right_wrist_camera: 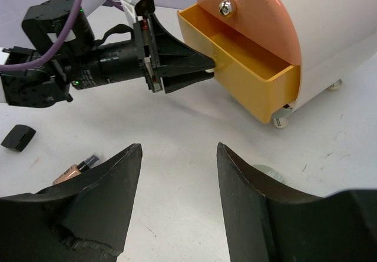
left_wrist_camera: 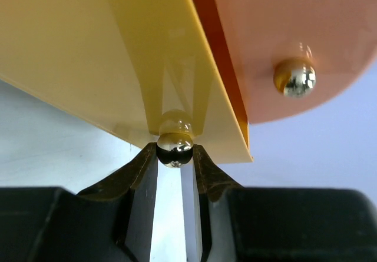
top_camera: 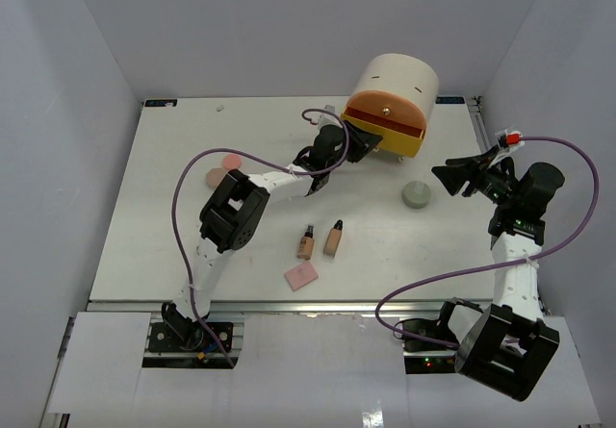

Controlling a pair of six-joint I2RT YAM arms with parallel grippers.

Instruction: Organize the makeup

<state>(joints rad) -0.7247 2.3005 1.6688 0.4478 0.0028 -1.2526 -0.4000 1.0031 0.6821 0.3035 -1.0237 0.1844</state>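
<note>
The two beige bottles (top_camera: 306,243) and the pink square (top_camera: 301,275) are lying loose at the near middle. Farther back, the left gripper (left_wrist_camera: 175,156) is clamping the knob (left_wrist_camera: 175,147) of the yellow drawer (right_wrist_camera: 247,79), so opening it looks like the current step. Right of it, the pale green jar (top_camera: 416,195) is sitting beside the right gripper (right_wrist_camera: 178,156), its jaws open and empty. Next comes releasing the knob and fetching makeup.
</note>
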